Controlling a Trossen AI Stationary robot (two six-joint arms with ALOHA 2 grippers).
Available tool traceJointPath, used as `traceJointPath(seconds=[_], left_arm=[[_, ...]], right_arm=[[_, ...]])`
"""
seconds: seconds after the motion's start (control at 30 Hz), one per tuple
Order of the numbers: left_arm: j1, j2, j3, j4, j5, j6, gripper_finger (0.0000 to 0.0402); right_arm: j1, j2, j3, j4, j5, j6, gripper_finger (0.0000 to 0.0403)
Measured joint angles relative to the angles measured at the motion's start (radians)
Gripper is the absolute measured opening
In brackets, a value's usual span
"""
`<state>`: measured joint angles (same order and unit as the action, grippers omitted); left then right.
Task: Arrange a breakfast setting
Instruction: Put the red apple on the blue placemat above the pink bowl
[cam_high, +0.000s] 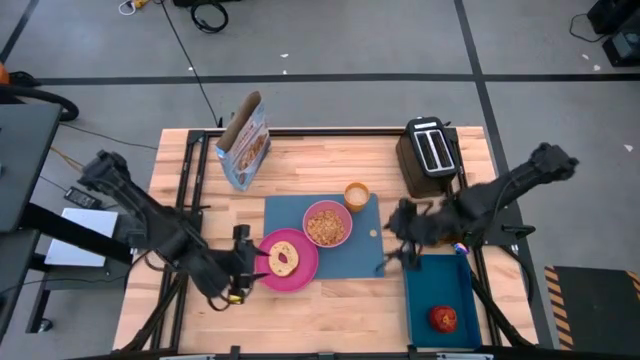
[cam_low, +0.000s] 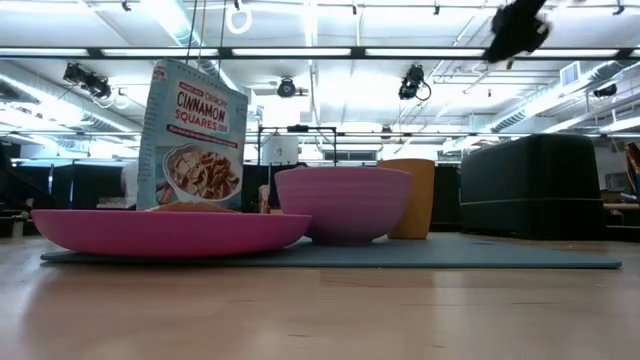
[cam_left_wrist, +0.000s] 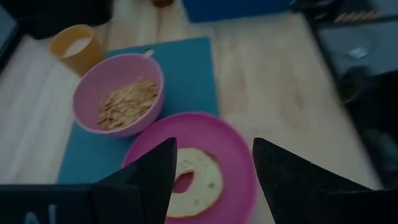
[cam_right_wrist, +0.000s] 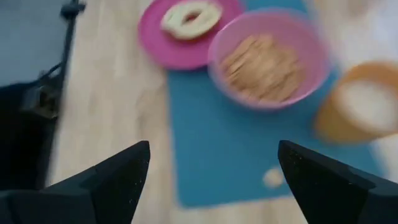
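My right tool (cam_high: 400, 245) is hovering released over the mat's (cam_high: 360, 255) right edge, probably heading for the apple (cam_high: 444, 319) lying in the tray (cam_high: 415, 300); my left tool (cam_high: 243, 262) is moving, parted and empty, beside the plate (cam_high: 305, 270) carrying the bagel (cam_high: 284, 259).

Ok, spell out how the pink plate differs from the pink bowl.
The pink plate is wide and shallow; the pink bowl is narrower and deep. The plate carries a bagel; the bowl is filled with cereal. The bowl sits fully on the blue mat; the plate overhangs the mat's edge onto the wooden table. The plate is a stronger magenta. Both are round and pink.
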<state>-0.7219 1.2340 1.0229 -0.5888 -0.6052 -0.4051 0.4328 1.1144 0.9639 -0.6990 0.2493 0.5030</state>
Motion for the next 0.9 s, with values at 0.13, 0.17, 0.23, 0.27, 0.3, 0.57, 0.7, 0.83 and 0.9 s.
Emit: traceJointPath(seconds=[0.13,0.17,0.23,0.27,0.3,0.57,0.7,0.83,0.9], left_arm=[[0.007,0.077,0.0,0.021,-0.033,0.005,0.0219],[0.01,0.091,0.0,0.023,-0.038,0.008,0.0219],[0.014,0.111,0.0,0.031,-0.05,0.017,0.0219],[0.013,0.117,0.0,0.035,-0.056,0.02,0.0219],[0.013,0.122,0.0,0.038,-0.06,0.023,0.0219],[-0.01,0.153,0.0,0.064,-0.061,-0.015,0.0219],[-0.037,0.178,0.0,0.069,-0.062,-0.06,0.0219],[-0.06,0.212,0.0,0.096,-0.067,-0.104,0.0219],[-0.066,0.228,0.0,0.127,-0.076,-0.112,0.0219]], right_arm=[[0.145,0.179,0.157,-0.164,-0.041,0.21,0.0354],[0.176,0.222,0.196,-0.201,-0.066,0.264,0.0353],[0.233,0.3,0.272,-0.29,-0.123,0.385,0.035],[0.259,0.337,0.307,-0.336,-0.158,0.447,0.0349],[0.283,0.372,0.341,-0.377,-0.198,0.509,0.0348],[0.469,0.559,0.521,-0.567,-0.391,0.831,0.0347],[0.572,0.609,0.522,-0.561,-0.4,0.897,0.0346],[0.654,0.655,0.522,-0.566,-0.366,0.912,0.0346],[0.679,0.676,0.522,-0.573,-0.346,0.911,0.0346]])
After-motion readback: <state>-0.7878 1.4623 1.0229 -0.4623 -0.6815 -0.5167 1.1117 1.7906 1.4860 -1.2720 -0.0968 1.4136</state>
